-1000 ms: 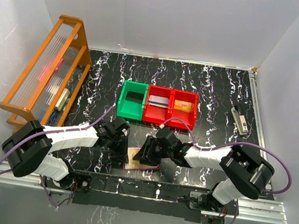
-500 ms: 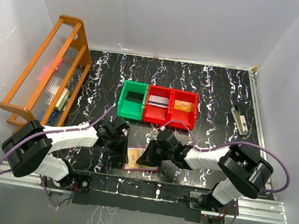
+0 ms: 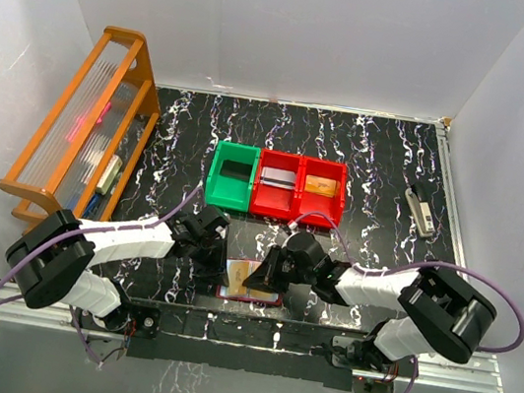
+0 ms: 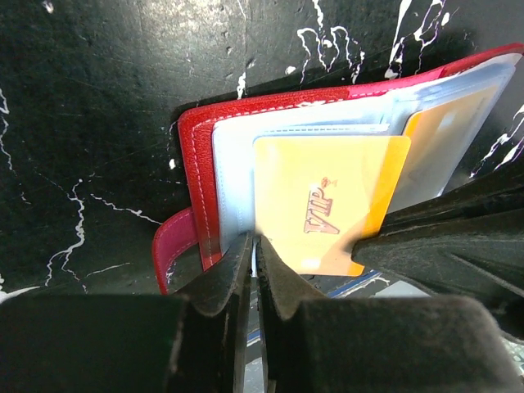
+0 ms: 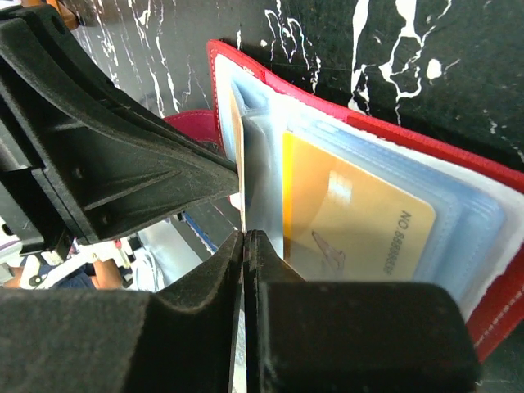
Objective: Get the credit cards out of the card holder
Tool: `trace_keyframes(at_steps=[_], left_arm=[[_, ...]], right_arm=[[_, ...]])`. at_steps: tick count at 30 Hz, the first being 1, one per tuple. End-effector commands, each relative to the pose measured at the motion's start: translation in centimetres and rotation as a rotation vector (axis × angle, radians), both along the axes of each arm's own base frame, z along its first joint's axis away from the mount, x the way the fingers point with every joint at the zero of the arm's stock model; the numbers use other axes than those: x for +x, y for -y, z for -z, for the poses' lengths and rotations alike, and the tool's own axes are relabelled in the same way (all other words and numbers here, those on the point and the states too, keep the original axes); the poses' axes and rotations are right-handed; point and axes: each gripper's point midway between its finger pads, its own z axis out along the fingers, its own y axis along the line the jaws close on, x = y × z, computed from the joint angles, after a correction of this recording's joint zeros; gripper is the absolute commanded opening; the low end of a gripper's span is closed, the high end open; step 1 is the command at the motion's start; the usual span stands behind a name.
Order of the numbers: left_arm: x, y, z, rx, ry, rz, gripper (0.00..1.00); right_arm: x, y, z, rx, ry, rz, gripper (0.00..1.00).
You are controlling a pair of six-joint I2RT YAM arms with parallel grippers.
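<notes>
The dark-red card holder lies open at the table's near edge, its clear sleeves facing up. My left gripper is shut on the edge of a clear sleeve at the holder's left half. My right gripper is shut on a gold "VIP" credit card, which sticks partly out of its sleeve and shows edge-on in the right wrist view. Another gold credit card sits inside a sleeve on the right half.
A green bin and two red bins stand in a row behind the holder. A wooden rack lines the left side. A small grey stapler-like object lies at the right. The table's front edge is just below the holder.
My right gripper has closed on the gold card. My left gripper has stayed put on the sleeve.
</notes>
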Motion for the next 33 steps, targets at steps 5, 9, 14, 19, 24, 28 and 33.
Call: trace_keyframes(at_steps=[5,9,14,19,24,28,33], left_arm=[[-1.4,-2.8,2.3,0.130,-0.039,0.001,0.06],[-1.3,-2.5,2.2,0.119,-0.037,0.005,0.06],[-1.2,-2.6,2.1,0.125,-0.036,0.004,0.06],[-0.8,-2.6,1.0,0.107,0.005,-0.021,0.06],[0.5,-1.8,-1.1,0.041,0.088,-0.040,0.10],[1.0,-0.6,-2.5,-0.004,0.100,-0.027,0.15],[2.3,2.3,-5.4,-0.146,0.164,0.019,0.34]], right_arm=[[0.8,0.4,-2.7,0.107,0.066,-0.004,0.08],[0.9,-0.1,-3.0,0.129,0.063,-0.018,0.04],[1.1,0.4,-1.9,0.071,0.033,0.013,0.00],[1.5,2.7,-1.2,-0.004,0.063,0.074,0.00],[0.4,4.3,-0.1,-0.024,0.046,0.068,0.00],[0.0,4.0,0.1,-0.007,0.021,0.049,0.00],[0.4,3.7,0.2,-0.008,0.013,0.056,0.00]])
